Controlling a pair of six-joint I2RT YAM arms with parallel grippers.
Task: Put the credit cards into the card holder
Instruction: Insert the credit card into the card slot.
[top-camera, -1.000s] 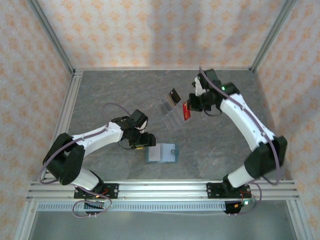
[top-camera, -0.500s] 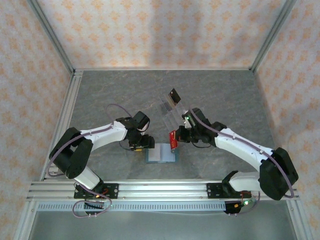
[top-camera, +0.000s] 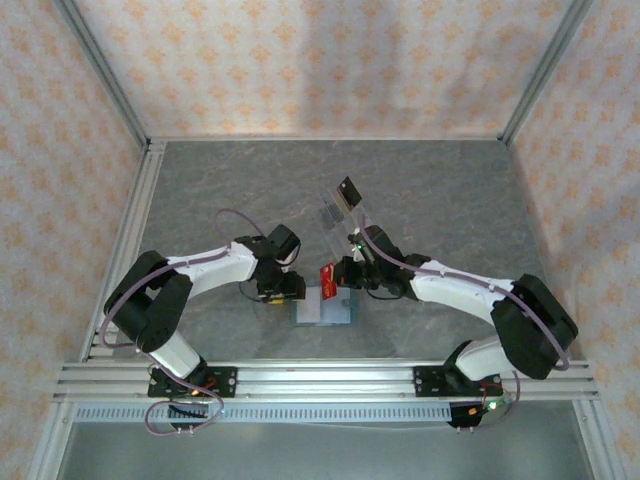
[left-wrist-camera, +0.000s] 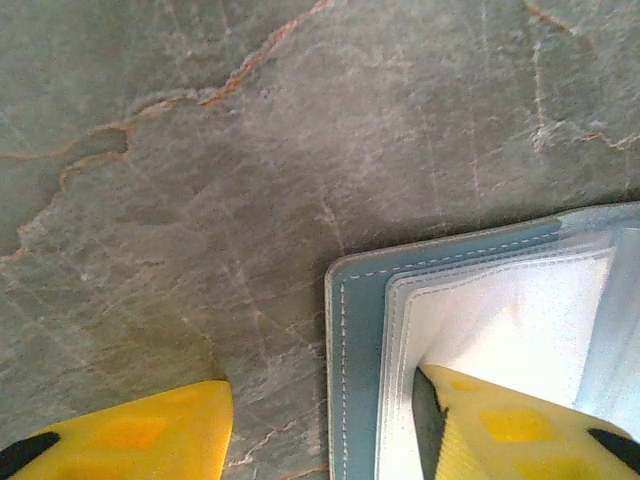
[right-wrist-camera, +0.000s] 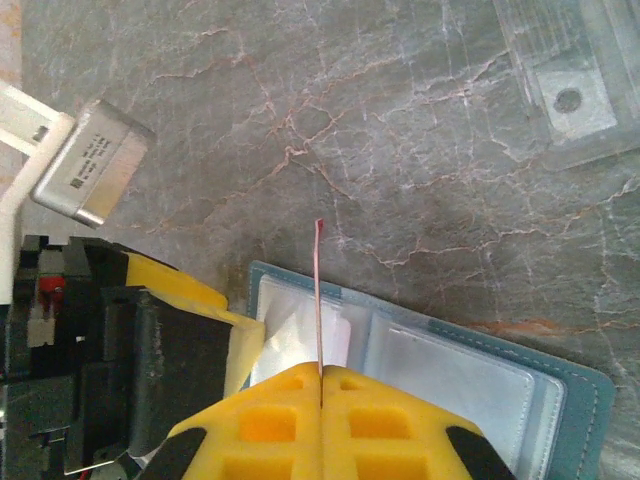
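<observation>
The teal card holder (top-camera: 338, 314) lies open on the table near the front, its pale clear sleeves facing up (right-wrist-camera: 450, 375). My right gripper (right-wrist-camera: 320, 385) is shut on the red credit card (right-wrist-camera: 318, 290), which stands edge-on just above the holder's middle. My left gripper (left-wrist-camera: 320, 445) is open astride the holder's left edge (left-wrist-camera: 355, 350). One of its yellow fingers (left-wrist-camera: 510, 430) rests on the sleeves and the other is on the bare table. The black credit card (top-camera: 348, 190) stands at the far end of a clear rack.
The clear plastic rack (top-camera: 335, 215) lies behind the holder, in the middle of the grey marble-patterned table (top-camera: 450, 180). Aluminium rails run along the left side and front edge. Patterned walls enclose the back and both sides.
My right arm has swung from beside the clear rack down and left, bringing the red card over the holder. My left gripper has lowered slightly onto the holder's edge, and its jaws have narrowed.
</observation>
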